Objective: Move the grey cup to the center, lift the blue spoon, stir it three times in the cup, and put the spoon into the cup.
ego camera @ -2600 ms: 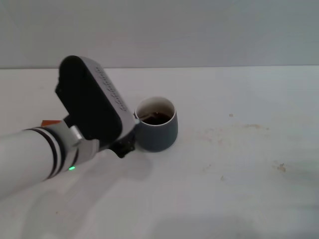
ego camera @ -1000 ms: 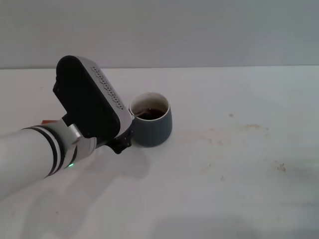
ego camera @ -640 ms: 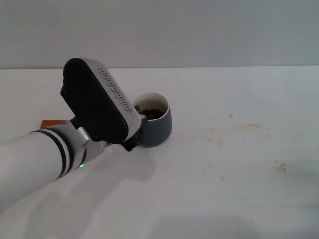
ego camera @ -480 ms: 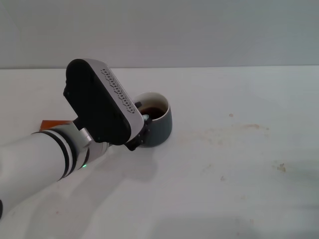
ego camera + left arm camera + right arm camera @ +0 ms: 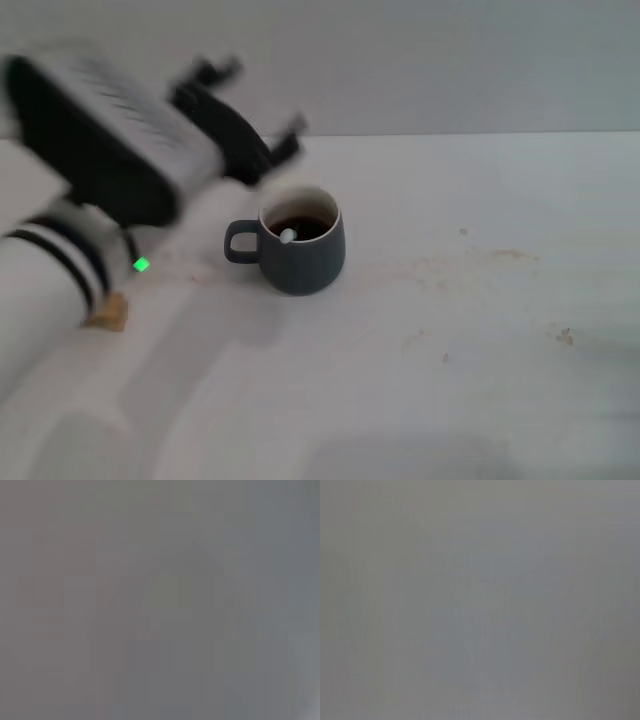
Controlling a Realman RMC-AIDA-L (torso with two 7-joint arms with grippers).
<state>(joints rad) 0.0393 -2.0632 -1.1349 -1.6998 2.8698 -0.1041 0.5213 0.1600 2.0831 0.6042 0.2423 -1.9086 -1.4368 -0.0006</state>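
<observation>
The grey cup (image 5: pixel 303 258) stands upright on the white table (image 5: pixel 470 380), a little left of centre, its loop handle pointing left. It holds a dark brown liquid. The blue spoon (image 5: pixel 288 236) rests inside the cup; only a small pale end shows above the liquid. My left gripper (image 5: pixel 256 100) is raised above and behind the cup, to its left, blurred by motion. Its black fingers (image 5: pixel 292 131) stand apart and hold nothing. Both wrist views show only plain grey. My right gripper is out of view.
A tan wooden block (image 5: pixel 108 312) lies on the table at the left, below my left arm. Faint brownish stains (image 5: pixel 500 255) mark the table to the right of the cup. A pale wall runs along the table's far edge.
My left gripper has let go of the spoon and swung up and back to the left, away from the cup. The spoon stays in the cup. The cup's handle now shows.
</observation>
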